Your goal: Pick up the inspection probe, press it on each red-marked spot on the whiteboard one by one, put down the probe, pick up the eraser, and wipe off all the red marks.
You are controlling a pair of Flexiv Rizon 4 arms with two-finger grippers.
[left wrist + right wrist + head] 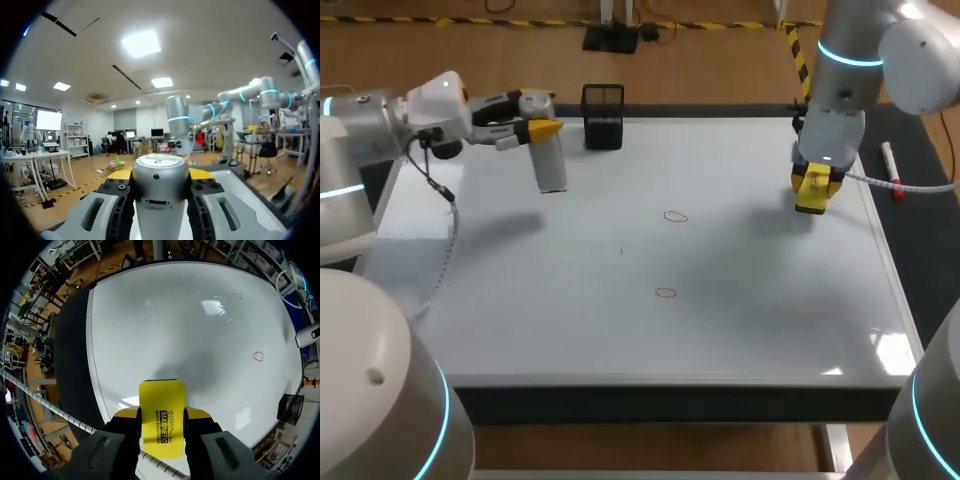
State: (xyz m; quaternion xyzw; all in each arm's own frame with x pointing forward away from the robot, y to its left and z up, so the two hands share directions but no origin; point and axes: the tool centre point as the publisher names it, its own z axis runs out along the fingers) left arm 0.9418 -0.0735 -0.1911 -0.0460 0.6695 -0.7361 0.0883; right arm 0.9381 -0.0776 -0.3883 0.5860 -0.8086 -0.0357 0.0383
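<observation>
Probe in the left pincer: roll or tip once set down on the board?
Probably rolls if laid flat: the probe looks like a smooth round cylinder. Stood upright it may tip, being tall and narrow. The whiteboard looks glossy, so it could also slide.

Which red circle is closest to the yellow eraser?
The far red circle, nearer the black holder. The near red circle lies farther from the eraser.

The probe (550,165), a grey cylinder with a rounded silver top, hangs upright, clamped in my left gripper (542,130) above the whiteboard's (720,340) far left part. The flat yellow eraser (161,405) sits pinched in my right gripper (815,182) over the far right side. Two small red rings (675,216) (665,293) remain mid-board.
</observation>
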